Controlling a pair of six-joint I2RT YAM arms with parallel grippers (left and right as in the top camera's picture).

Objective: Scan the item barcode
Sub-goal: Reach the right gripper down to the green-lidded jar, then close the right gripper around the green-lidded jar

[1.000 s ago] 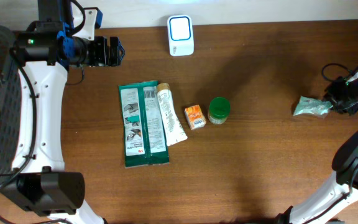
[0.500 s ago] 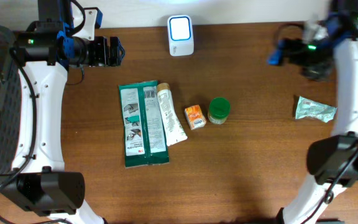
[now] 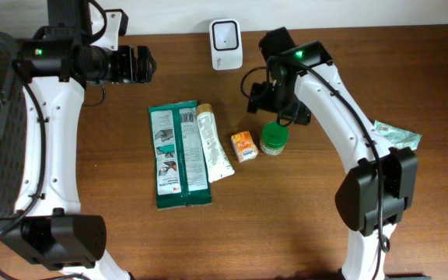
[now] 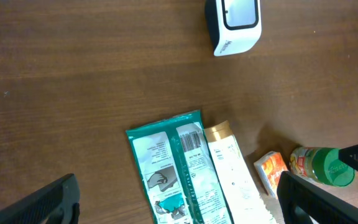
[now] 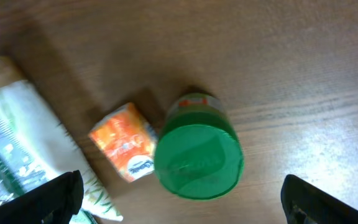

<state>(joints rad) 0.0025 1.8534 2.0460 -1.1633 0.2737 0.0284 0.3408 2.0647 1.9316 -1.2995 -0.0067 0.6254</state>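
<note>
The green-lidded jar (image 3: 274, 138) stands upright on the desk (image 3: 325, 218), lid on, long axis vertical, just beside the orange box (image 3: 243, 145). The right gripper (image 3: 277, 109) hangs above it, spread wide, empty. The left gripper (image 3: 142, 64), equally wide and empty, hovers left of the scanner (image 3: 225, 44).

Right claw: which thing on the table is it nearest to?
The round jar with the green lid, directly below the open right claw. The small orange box sits beside it; the white tube and teal packet lie farther off.
</note>
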